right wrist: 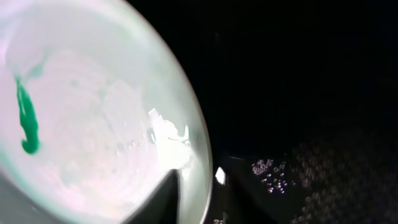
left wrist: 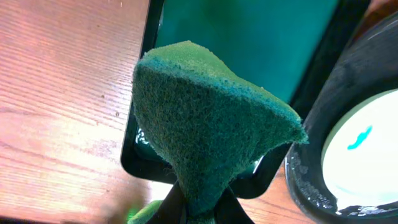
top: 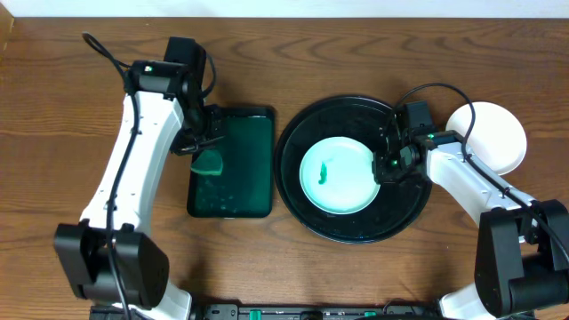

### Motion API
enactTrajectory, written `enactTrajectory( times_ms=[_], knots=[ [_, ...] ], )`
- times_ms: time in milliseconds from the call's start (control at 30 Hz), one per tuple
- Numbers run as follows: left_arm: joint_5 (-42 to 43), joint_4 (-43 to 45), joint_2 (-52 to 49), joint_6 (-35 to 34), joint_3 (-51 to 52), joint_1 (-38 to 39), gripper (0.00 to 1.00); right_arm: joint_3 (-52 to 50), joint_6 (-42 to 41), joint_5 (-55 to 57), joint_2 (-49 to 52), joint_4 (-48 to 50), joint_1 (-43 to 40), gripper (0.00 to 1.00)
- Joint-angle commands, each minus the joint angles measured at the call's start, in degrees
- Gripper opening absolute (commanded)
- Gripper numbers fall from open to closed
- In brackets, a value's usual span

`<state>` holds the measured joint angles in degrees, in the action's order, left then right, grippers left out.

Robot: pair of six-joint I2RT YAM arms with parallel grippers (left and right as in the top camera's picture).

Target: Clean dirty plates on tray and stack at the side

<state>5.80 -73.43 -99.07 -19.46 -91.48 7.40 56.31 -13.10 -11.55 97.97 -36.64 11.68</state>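
Observation:
One pale mint plate (top: 338, 173) with a small green smear (top: 323, 171) lies in the round black tray (top: 356, 227). My right gripper (top: 384, 164) is at the plate's right rim. In the right wrist view the plate (right wrist: 93, 112) fills the left, and my right gripper (right wrist: 199, 199) is slightly open, one finger over the plate and one outside the rim on the tray (right wrist: 298, 74). At the far right of the table lies a clean white plate (top: 492, 135). My left gripper (top: 203, 142) is shut on a green sponge (left wrist: 205, 118).
A dark green rectangular tray (top: 244, 178) with a wet floor lies left of the black tray, and the sponge (top: 209, 162) hangs over its left edge. Bare wooden table surrounds both trays. Water droplets bead on the black tray's floor.

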Motion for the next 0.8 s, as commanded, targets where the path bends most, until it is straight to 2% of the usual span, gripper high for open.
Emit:
enactTrajectory(
  times_ms=[0,133,300,333,367,467,633,767],
  knots=[
    [-0.7,0.0,-1.0,0.5,0.0,0.1,0.07,1.0,0.5,-0.2,-0.4,0.1,0.4,0.33],
    [-0.7,0.7,-1.0,0.5,0.6,0.1,0.07,0.8,0.5,2.5,-0.3,0.8,0.4,0.40],
    [-0.7,1.2,-1.0,0.5,0.6,0.2,0.07,-1.7,0.5,2.5,-0.3,5.9,0.4,0.41],
    [-0.7,1.3,-1.0,0.5,0.6,0.3,0.07,-2.2,0.5,2.5,-0.3,6.6,0.4,0.40],
    [-0.7,1.5,-1.0,0.5,0.6,0.5,0.07,-2.9,0.5,2.5,-0.3,7.8,0.4,0.33],
    [-0.7,2.2,-1.0,0.5,0.6,1.6,0.07,-3.8,0.5,2.5,-0.3,9.6,0.4,0.03],
    [-1.2,3.2,-1.0,0.5,0.6,4.2,0.07,-3.8,0.5,2.5,-0.3,9.7,0.4,0.01],
    [-4.7,3.5,-1.0,0.5,0.6,6.4,0.07,-3.8,0.5,2.4,-0.3,9.7,0.4,0.01]
  ],
)
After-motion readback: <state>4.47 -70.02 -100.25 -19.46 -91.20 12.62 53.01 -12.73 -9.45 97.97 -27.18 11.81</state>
